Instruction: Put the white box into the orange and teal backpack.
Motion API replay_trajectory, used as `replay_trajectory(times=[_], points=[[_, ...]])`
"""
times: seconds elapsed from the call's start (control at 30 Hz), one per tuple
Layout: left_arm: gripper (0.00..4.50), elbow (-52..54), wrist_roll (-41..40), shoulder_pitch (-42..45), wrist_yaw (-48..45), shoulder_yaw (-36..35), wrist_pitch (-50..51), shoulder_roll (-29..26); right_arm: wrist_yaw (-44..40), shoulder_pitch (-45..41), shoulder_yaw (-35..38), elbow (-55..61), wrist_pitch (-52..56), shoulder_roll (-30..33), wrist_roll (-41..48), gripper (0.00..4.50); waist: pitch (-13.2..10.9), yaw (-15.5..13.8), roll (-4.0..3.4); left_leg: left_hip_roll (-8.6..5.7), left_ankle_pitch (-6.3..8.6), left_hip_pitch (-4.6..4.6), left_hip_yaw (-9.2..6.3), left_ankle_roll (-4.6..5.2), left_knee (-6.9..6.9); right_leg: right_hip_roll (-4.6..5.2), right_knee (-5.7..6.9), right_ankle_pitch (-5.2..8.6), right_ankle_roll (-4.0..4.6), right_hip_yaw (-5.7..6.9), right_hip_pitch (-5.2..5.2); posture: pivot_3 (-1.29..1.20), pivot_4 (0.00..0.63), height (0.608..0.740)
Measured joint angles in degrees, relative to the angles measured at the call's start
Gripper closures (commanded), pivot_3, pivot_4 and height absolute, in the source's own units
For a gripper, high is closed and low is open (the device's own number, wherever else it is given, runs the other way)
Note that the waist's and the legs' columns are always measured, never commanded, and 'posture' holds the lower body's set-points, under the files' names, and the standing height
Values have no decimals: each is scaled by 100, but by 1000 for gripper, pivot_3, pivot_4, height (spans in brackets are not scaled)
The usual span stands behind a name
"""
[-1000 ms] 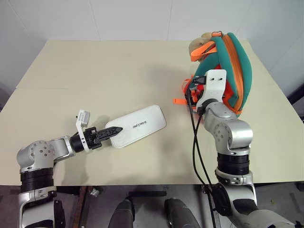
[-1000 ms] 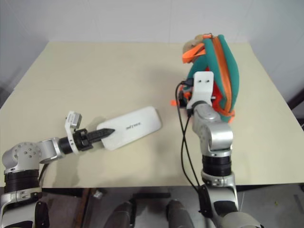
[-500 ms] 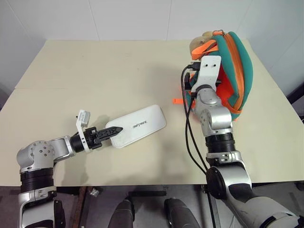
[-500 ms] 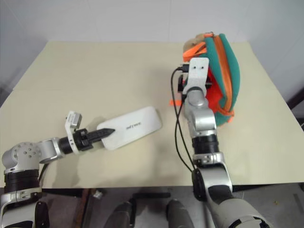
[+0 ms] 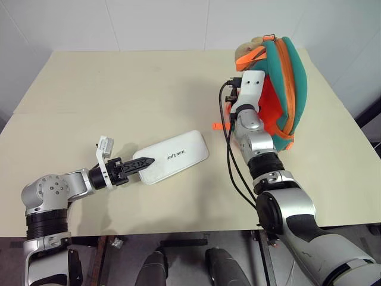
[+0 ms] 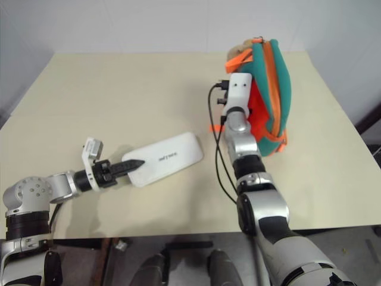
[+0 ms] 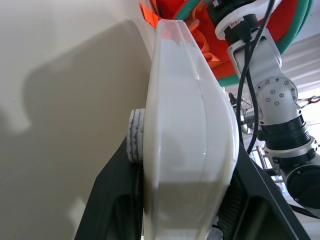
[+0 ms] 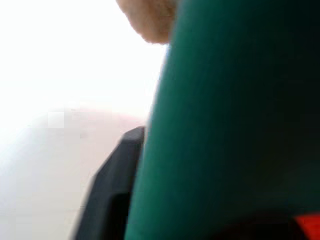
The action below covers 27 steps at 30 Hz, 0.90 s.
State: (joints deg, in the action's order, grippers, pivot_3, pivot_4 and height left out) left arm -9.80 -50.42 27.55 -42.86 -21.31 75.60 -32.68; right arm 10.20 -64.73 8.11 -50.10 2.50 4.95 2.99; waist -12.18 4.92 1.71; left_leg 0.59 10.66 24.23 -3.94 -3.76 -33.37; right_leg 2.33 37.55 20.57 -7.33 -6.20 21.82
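The white box (image 5: pixel 175 156) lies flat on the table, left of centre, with my left gripper (image 5: pixel 140 163) shut on its near-left end. In the left wrist view the white box (image 7: pixel 190 140) stands edge-on between the black fingers (image 7: pixel 136 135). The orange and teal backpack (image 5: pixel 289 71) stands at the far right, its orange side facing left and a tan plush toy (image 5: pixel 253 44) at its top. My right gripper (image 5: pixel 255 80) is closing on the backpack's teal part, at its left, behind its white wrist mount. Teal fabric (image 8: pixel 235 125) lies close before the right wrist camera.
The cream table (image 5: pixel 119 89) stretches wide to the left and behind the box. An orange strap end (image 5: pixel 219 126) lies on it beside the backpack. Black cables (image 5: pixel 229 161) hang along my right arm. The table's front edge runs just past my left arm.
My right arm has stretched forward, carrying its gripper further up against the backpack, which now stands more upright. The left gripper and the box have stayed put.
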Motion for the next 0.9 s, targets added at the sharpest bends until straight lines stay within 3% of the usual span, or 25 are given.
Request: replay_trajectory(times=[0.1,0.23,0.4,0.57,0.73,0.9], points=[[3004,-19,4,0,-10,5,-27,-16,-428,106,62,300,91,3,253,3659,-1,-2,-1,0,-2,-1,-2,-3,-1,0,6,0,0,0,1,0,150,740],[3004,-160,28,46,-114,43,-142,-197,-1501,531,117,1797,914,11,1080,3659,-1,3,-2,5,-5,0,-3,-8,6,-3,13,0,0,0,10,0,150,740],[3004,-445,150,75,-430,122,-400,-602,-2857,1173,-151,4234,3110,612,2412,3659,-1,-2,-3,11,-8,2,-4,-15,23,-2,14,5,8,0,22,0,150,740],[3004,-654,219,-116,-793,148,-641,-980,-3819,1357,10,5759,5532,1740,4357,3659,-2,3,-3,20,-8,2,-2,-15,32,19,11,8,16,-8,31,0,150,740],[3004,-661,220,-418,-1022,141,-800,-1127,-4119,1307,535,6170,7446,2667,6830,3659,-2,-15,-2,31,-3,2,-3,-20,39,23,10,22,41,-2,34,0,150,740],[3004,-573,212,-640,-1102,108,-966,-1124,-4091,1307,499,5804,8222,3802,8873,3659,-3,-35,0,30,1,7,4,-11,33,30,-2,22,42,-4,33,0,150,740]])
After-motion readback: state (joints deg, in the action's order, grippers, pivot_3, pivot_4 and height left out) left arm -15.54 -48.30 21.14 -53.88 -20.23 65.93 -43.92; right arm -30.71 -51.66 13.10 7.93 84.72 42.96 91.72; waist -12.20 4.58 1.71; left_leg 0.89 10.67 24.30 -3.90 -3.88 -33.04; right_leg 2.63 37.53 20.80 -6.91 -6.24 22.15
